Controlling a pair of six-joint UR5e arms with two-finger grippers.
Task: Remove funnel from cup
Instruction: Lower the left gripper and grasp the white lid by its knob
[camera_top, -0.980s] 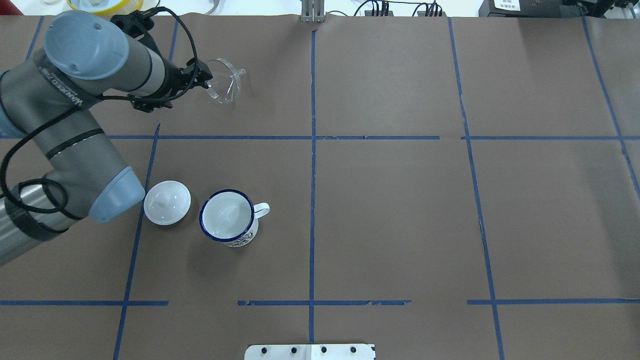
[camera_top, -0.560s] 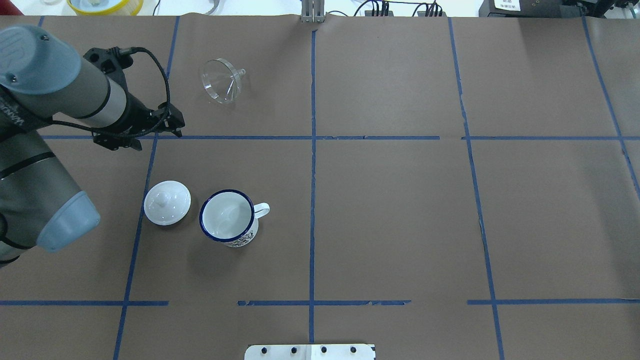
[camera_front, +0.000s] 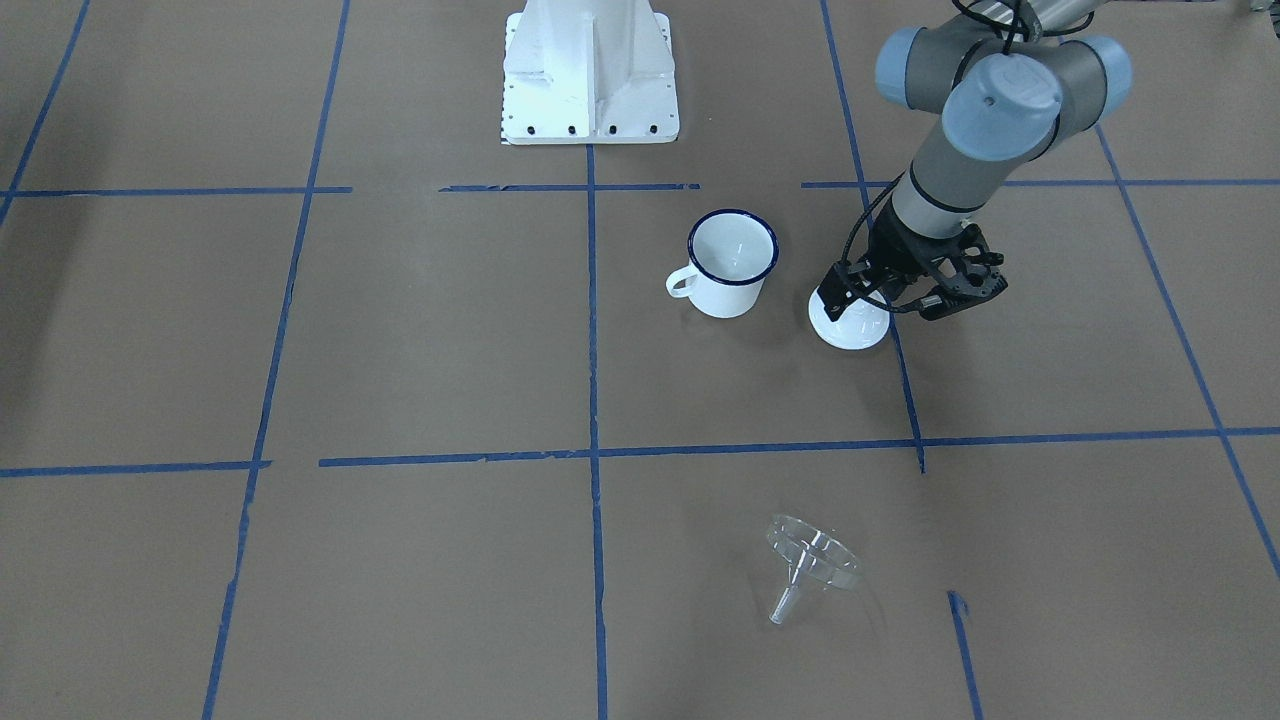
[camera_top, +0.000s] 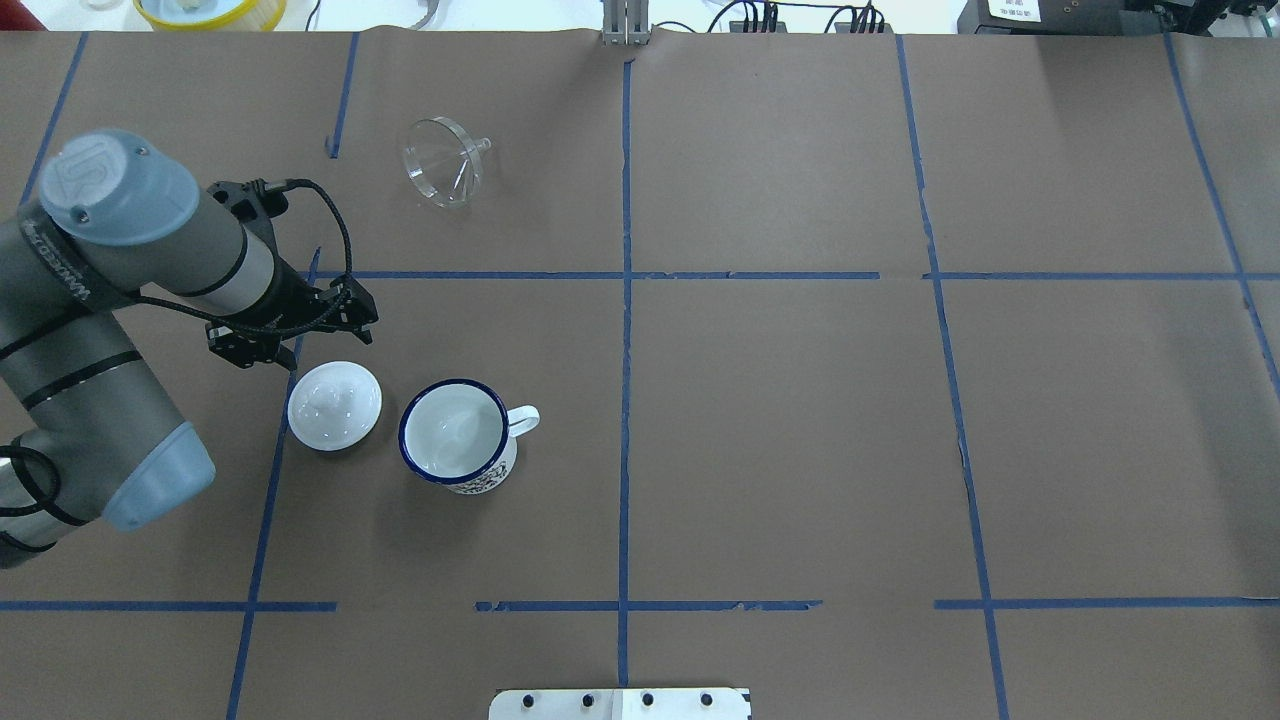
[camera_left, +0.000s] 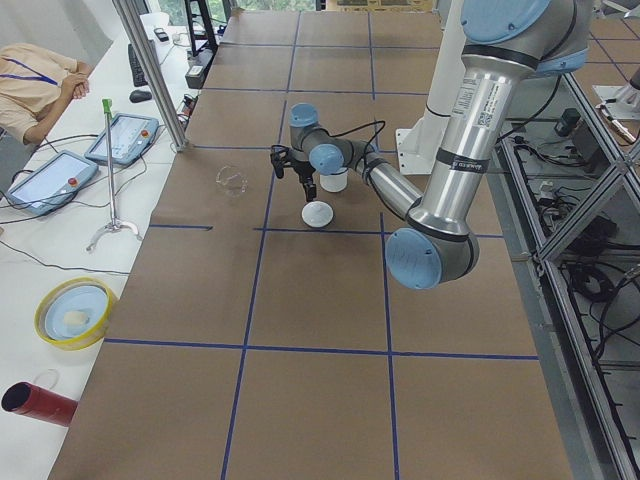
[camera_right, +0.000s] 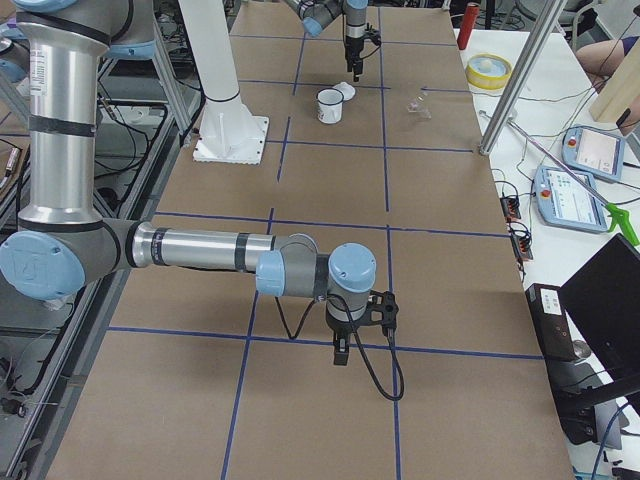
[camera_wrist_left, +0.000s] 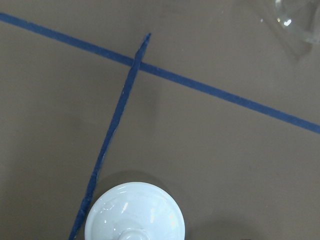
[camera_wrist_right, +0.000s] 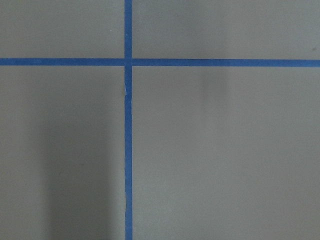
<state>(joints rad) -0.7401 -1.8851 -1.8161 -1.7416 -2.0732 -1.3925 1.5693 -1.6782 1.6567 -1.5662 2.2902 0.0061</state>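
Note:
The clear funnel (camera_top: 443, 172) lies on its side on the brown paper at the far left, apart from everything; it also shows in the front view (camera_front: 812, 563) and at the top right of the left wrist view (camera_wrist_left: 295, 20). The white cup (camera_top: 457, 436) with a blue rim stands upright, with nothing in it, handle to the right. My left gripper (camera_top: 360, 312) is open and holds nothing, hovering just beyond the white lid and left of the cup. My right gripper (camera_right: 340, 355) shows only in the right side view, low over bare paper; I cannot tell whether it is open or closed.
A white domed lid (camera_top: 334, 404) with a knob sits just left of the cup, also in the left wrist view (camera_wrist_left: 134, 212). Blue tape lines cross the brown paper. The robot's white base plate (camera_top: 620, 703) is at the near edge. A yellow-rimmed dish (camera_top: 210, 10) lies past the far edge.
My left gripper has drawn back from the funnel toward the robot, to just beyond the white lid. The funnel has stayed lying on the paper. The cup has not moved.

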